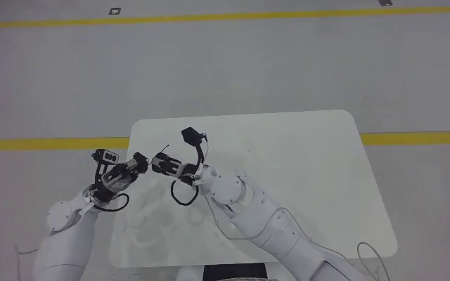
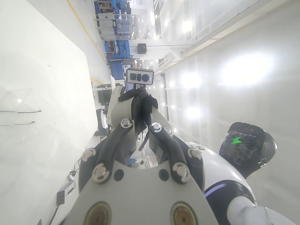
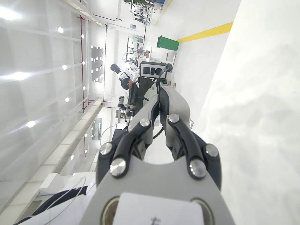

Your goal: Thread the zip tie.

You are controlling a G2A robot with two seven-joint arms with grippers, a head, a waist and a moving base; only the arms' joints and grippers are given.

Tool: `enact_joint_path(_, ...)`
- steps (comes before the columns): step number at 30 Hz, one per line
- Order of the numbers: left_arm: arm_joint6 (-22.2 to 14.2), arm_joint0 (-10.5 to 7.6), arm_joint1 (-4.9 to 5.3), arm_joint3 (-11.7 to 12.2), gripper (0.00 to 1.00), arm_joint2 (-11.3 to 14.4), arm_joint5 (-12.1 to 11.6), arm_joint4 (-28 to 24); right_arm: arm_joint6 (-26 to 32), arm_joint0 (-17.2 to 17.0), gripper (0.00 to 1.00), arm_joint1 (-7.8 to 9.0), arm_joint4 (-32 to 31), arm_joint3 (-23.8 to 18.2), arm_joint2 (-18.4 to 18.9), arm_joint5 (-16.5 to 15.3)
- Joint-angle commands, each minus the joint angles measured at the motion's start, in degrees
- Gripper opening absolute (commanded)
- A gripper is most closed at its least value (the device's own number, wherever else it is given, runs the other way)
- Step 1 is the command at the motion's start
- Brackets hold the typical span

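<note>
- right gripper (image 3: 160, 91) clamps the zip tie (image 3: 166, 67) mid-frame — head poking past.
- left gripper (image 2: 138, 108) faces it; its grip cannot be told.
- risk: strap twists in the pinch, tail misses head.

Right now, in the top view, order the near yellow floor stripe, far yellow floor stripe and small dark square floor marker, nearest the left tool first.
1. Near yellow floor stripe, close by the left tool.
2. Far yellow floor stripe, across the floor.
3. Small dark square floor marker, beyond it.
</note>
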Motion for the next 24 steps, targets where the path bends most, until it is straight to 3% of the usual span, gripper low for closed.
enact_joint_path(1, -0.05, 0.02, 0.04, 0.05, 0.00, -0.05, 0.00, -0.07, -0.02, 0.06, 0.00, -0.03, 0.13, 0.11, -0.07, -0.09)
enact_joint_path(10, 0.08, 0.10, 0.12, -0.04, 0.00, -0.10, 0.00, -0.01, -2.16, -0.07, 0.00, 0.07, -1.64, -0.16, -0.01, 0.06)
enact_joint_path(24, 0.08, 0.10, 0.12, -0.04, 0.00, -0.10, 0.00, -0.01, -5.09, -2.14, 0.00, 1.05, -9.21, -4.92, 0.70, 2.88)
